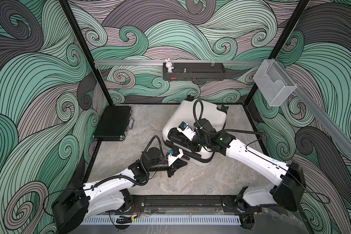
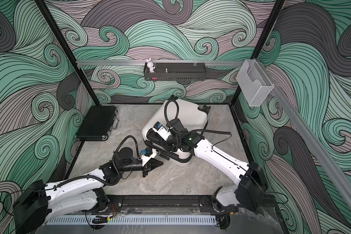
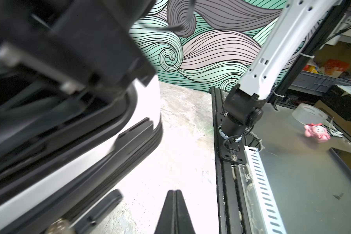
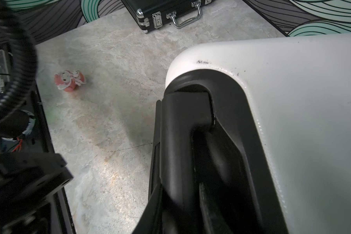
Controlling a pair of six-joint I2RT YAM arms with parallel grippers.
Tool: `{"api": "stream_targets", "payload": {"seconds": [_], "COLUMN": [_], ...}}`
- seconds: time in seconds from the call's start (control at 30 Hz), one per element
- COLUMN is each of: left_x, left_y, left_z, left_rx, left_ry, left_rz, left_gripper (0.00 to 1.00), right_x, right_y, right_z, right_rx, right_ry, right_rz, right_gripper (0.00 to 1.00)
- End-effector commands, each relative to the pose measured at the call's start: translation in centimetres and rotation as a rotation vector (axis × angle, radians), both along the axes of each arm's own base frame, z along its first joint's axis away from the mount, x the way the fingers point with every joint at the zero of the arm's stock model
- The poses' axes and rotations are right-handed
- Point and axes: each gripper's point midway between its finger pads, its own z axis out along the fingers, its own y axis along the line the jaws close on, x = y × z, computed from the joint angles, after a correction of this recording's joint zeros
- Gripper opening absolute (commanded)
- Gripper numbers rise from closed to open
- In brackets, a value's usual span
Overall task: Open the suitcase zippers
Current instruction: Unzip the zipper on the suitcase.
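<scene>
The white suitcase [image 1: 208, 113] [image 2: 188, 113] lies flat in mid-table, angled, with its black wheels toward the back wall. My right gripper [image 1: 177, 138] [image 2: 156, 138] reaches over its near end and is shut on the black recessed handle [image 4: 176, 131], whose bar runs between the fingers of the right gripper [image 4: 178, 192]. The zippers show as a thin black band [image 3: 134, 154] [image 1: 193, 156] round the case's edge. No pull is clear. My left gripper [image 1: 185, 163] [image 2: 162, 162] [image 3: 175, 191] is shut and empty, just off the case's near-left edge.
A flat black briefcase [image 1: 114, 123] [image 4: 170, 12] with a metal handle lies at the back left. A small pink toy [image 4: 70, 81] sits on the stone surface. A black shelf [image 1: 193, 73] and a clear holder [image 1: 274, 86] hang on the walls. The arms' rail [image 1: 182, 202] borders the front.
</scene>
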Motion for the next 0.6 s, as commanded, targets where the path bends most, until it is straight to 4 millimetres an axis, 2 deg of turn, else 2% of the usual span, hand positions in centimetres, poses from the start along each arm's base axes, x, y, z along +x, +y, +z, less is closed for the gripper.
{"api": "stream_targets", "payload": {"seconds": [0.0, 0.1, 0.17, 0.2, 0.27, 0.57], "left_x": [-0.2, 2.6, 5.0, 5.5, 5.9, 6.7], "left_y": [-0.2, 1.5, 3.4, 4.1, 4.7, 3.8], "left_z": [1.7, 0.8, -0.4, -0.9, -1.9, -5.3], "left_rx": [-0.027, 0.019, 0.052, 0.061, 0.072, 0.150], "left_ry": [-0.038, 0.002, 0.056, 0.068, 0.074, 0.116], "left_rz": [-0.007, 0.206, 0.402, 0.455, 0.497, 0.501], "left_gripper": [0.00, 0.08, 0.16, 0.21, 0.28, 0.33], "right_x": [2.4, 2.2, 1.7, 1.5, 1.1, 0.9], "right_y": [1.2, 0.7, 0.4, 0.4, 0.4, 0.7], "right_z": [7.0, 7.0, 7.2, 7.4, 7.6, 9.2], "right_rx": [0.186, 0.162, 0.160, 0.166, 0.179, 0.228], "right_ry": [-0.152, -0.179, -0.186, -0.185, -0.178, -0.186], "right_rz": [-0.076, -0.068, -0.049, -0.045, -0.032, -0.026], "right_gripper": [0.00, 0.00, 0.00, 0.00, 0.00, 0.00]}}
